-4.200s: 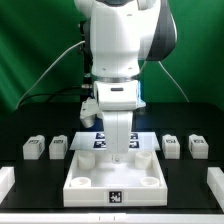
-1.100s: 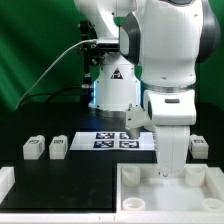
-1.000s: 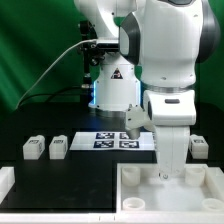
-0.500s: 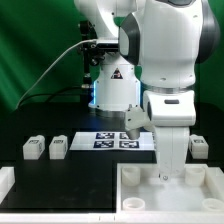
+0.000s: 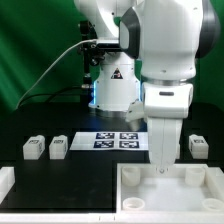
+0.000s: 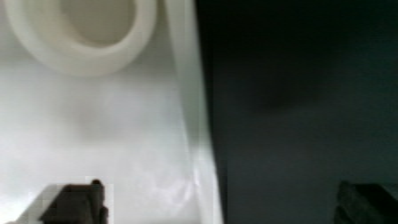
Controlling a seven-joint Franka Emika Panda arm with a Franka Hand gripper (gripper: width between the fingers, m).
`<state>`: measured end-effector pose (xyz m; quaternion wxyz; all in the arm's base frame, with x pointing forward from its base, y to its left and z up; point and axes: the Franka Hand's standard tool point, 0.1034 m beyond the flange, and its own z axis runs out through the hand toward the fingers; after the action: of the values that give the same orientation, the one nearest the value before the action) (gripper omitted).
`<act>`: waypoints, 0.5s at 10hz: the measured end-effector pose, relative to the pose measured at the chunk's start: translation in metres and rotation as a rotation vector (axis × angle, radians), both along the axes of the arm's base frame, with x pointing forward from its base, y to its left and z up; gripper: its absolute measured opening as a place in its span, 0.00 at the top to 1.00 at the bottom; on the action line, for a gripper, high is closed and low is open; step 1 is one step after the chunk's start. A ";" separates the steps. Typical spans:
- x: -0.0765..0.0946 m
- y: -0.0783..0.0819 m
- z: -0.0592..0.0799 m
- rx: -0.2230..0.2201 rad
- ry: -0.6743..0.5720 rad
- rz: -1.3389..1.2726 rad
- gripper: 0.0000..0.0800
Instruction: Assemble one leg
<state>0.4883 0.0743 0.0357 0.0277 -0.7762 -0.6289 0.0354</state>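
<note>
Two small white legs with tags stand on the black table at the exterior view's left, one leg (image 5: 33,148) beside the other (image 5: 58,147). A third leg (image 5: 198,146) stands at the right. My gripper (image 5: 160,166) hangs just over the far rim of the large white base (image 5: 200,195) at the front right. In the wrist view my gripper (image 6: 221,205) is open, its dark fingertips (image 6: 71,204) wide apart. The white base (image 6: 125,130), with a round socket (image 6: 80,30), lies under one finger, and black table under the other. Nothing is held.
The marker board (image 5: 118,139) lies flat behind the base, mid-table. White blocks sit at the front left edge (image 5: 5,180). The arm's body hides part of the table behind the base. A green backdrop stands behind.
Since 4.2 s ago the white base has shifted from the front centre to the front right. In the last half second my gripper has moved a little to the exterior view's left.
</note>
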 end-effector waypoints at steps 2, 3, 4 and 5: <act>-0.012 0.027 0.013 -0.022 -0.013 -0.294 0.19; -0.013 0.039 0.019 -0.031 -0.025 -0.421 0.19; -0.013 0.037 0.017 -0.032 -0.017 -0.502 0.19; -0.013 0.037 0.016 -0.038 -0.012 -0.613 0.19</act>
<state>0.4748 0.1111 0.0518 0.0188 -0.9304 -0.3647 0.0323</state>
